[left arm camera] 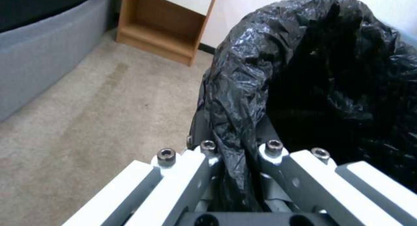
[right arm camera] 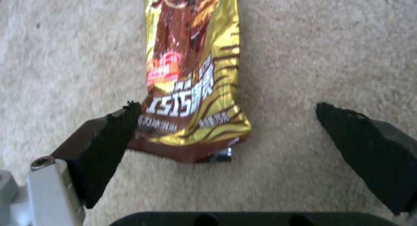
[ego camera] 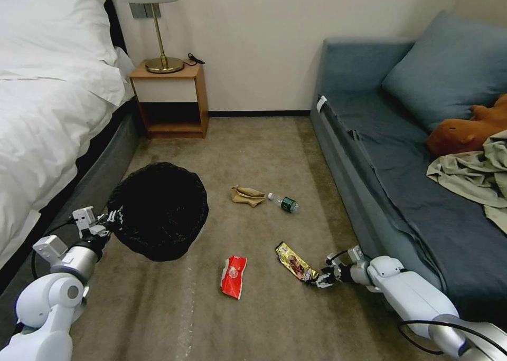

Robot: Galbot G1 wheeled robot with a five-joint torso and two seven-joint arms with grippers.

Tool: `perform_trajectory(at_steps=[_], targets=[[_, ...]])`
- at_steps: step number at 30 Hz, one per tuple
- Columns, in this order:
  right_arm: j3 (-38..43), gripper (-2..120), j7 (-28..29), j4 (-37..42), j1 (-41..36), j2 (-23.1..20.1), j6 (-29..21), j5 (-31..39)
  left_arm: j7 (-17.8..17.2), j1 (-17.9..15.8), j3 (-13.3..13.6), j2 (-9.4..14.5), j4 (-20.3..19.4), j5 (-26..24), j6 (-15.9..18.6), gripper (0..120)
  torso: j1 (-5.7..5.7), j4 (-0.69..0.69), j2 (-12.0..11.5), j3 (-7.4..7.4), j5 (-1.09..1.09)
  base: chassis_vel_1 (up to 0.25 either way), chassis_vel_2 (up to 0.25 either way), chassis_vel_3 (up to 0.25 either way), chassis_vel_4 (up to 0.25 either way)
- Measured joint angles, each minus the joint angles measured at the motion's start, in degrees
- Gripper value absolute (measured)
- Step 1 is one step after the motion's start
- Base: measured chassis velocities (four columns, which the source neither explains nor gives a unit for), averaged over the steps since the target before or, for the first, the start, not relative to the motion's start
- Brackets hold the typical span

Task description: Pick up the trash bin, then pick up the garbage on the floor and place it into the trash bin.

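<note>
My left gripper (ego camera: 113,218) is shut on the near rim of the trash bin (ego camera: 161,208), a round bin lined with a crinkled black bag (left arm camera: 304,72), held well above the floor (ego camera: 264,150) at centre left. Garbage lies on the carpet: a red wrapper (ego camera: 233,276), a gold-brown wrapper (ego camera: 296,262), a clear bottle with a green label (ego camera: 284,202) and a crumpled tan paper bag (ego camera: 247,195). My right gripper (ego camera: 318,281) is open and low over the near end of the gold-brown wrapper (right arm camera: 191,72), one pad (right arm camera: 108,147) touching its edge.
A bed (ego camera: 47,118) runs along the left and a blue sofa (ego camera: 412,160) along the right, holding a brown plush toy (ego camera: 465,131) and a beige-green garment (ego camera: 475,173). A wooden nightstand (ego camera: 169,100) with a lamp stands against the back wall.
</note>
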Motion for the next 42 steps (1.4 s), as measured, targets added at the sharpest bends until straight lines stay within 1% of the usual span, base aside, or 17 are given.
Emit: perform_trajectory(at_steps=[5,6,7,8,9,15,19,21,23,27,31,32,33,37,38,41,42], targets=[[-1.0,99,0.3,1.2,0.0,-0.1,-0.6,1.2,0.1,0.1,0.0,-0.2,0.1,0.1,-0.1,4,0.0,0.01,0.0,0.01,0.04,0.0,0.0,0.0,0.0],[-1.5,99,0.2,2.1,-0.3,-0.1,-1.1,1.8,0.1,0.1,0.0,-0.2,0.3,0.1,-0.1,4,0.0,0.04,0.0,0.01,0.05,0.0,0.0,0.0,0.0],[-1.8,99,0.1,2.9,-0.5,0.1,-1.2,2.2,0.1,0.0,0.0,-0.2,0.3,0.1,-0.1,4,0.01,0.1,0.0,0.01,0.22,0.0,0.0,0.0,0.0],[-1.8,99,0.1,2.9,-0.5,0.1,-1.2,2.2,0.1,0.0,0.0,-0.2,0.3,0.1,-0.1,4,0.01,0.1,0.0,0.01,0.22,0.0,0.0,0.0,0.0],[-2.2,98,0.1,3.9,-0.7,-0.2,-1.9,2.7,0.1,0.0,-0.1,-0.2,0.3,0.1,-0.1,4,0.01,0.17,0.0,0.01,0.21,0.0,0.0,0.0,0.0],[-3.8,96,1.0,7.3,-1.2,-0.8,-3.4,4.3,0.2,0.0,-0.2,-0.3,0.9,0.1,-0.2,4,0.01,0.12,0.0,0.02,0.16,0.0,0.0,0.0,0.0],[-4.1,83,1.7,7.3,-1.3,-0.4,-3.1,4.2,0.4,0.3,-0.2,-0.5,1.0,0.2,-0.4,4,0.01,0.09,0.0,0.02,0.11,0.0,0.0,0.0,0.0],[-4.1,83,1.7,7.3,-1.3,-0.4,-3.1,4.2,0.4,0.3,-0.2,-0.5,1.0,0.2,-0.4,4,0.01,0.09,0.0,0.02,0.11,0.0,0.0,0.0,0.0],[-3.8,70,2.2,7.1,-1.6,-0.5,-2.1,3.9,0.5,0.3,-0.2,-0.5,1.2,0.2,-0.4,4,0.01,0.08,0.0,0.01,0.1,0.0,0.0,0.0,0.0],[-3.6,60,2.3,6.8,-1.7,-0.7,-1.3,3.7,0.5,0.2,-0.2,-0.4,1.2,0.2,-0.5,4,0.01,0.09,0.0,0.01,0.11,0.0,0.0,0.0,0.0],[-3.3,42,2.1,6.5,-2.0,-0.9,0.1,3.6,0.5,0.2,-0.1,-0.5,1.4,0.2,-0.5,4,0.01,0.08,0.0,0.01,0.11,0.0,0.0,0.0,0.0],[-3.3,42,2.1,6.5,-2.0,-0.9,0.1,3.6,0.5,0.2,-0.1,-0.5,1.4,0.2,-0.5,4,0.01,0.08,0.0,0.01,0.11,0.0,0.0,0.0,0.0],[-3.2,33,2.0,6.4,-2.0,-0.9,0.5,3.4,0.5,0.2,0.0,-0.6,1.6,0.3,-0.6,4,0.01,0.08,0.0,0.01,0.11,0.0,0.0,0.0,0.0],[-3.1,18,2.0,6.1,-2.1,-0.6,1.2,3.4,0.5,0.2,0.2,-0.7,1.6,0.3,-0.6,4,0.01,0.09,0.0,0.01,0.12,0.0,0.0,0.0,0.0],[-3.1,18,2.0,6.1,-2.1,-0.6,1.2,3.4,0.5,0.2,0.2,-0.7,1.6,0.3,-0.6,4,0.01,0.09,0.0,0.01,0.12,0.0,0.0,0.0,0.0],[-2.9,2,2.0,5.4,-2.1,0.0,1.9,3.3,0.5,0.0,0.4,-0.6,1.5,0.3,-0.6,4,0.01,0.09,0.0,0.01,0.11,0.0,0.0,0.0,0.0],[-2.9,2,2.0,5.4,-2.1,0.0,1.9,3.3,0.5,0.0,0.4,-0.6,1.5,0.3,-0.6,4,0.01,0.09,0.0,0.01,0.11,0.0,0.0,0.0,0.0]])
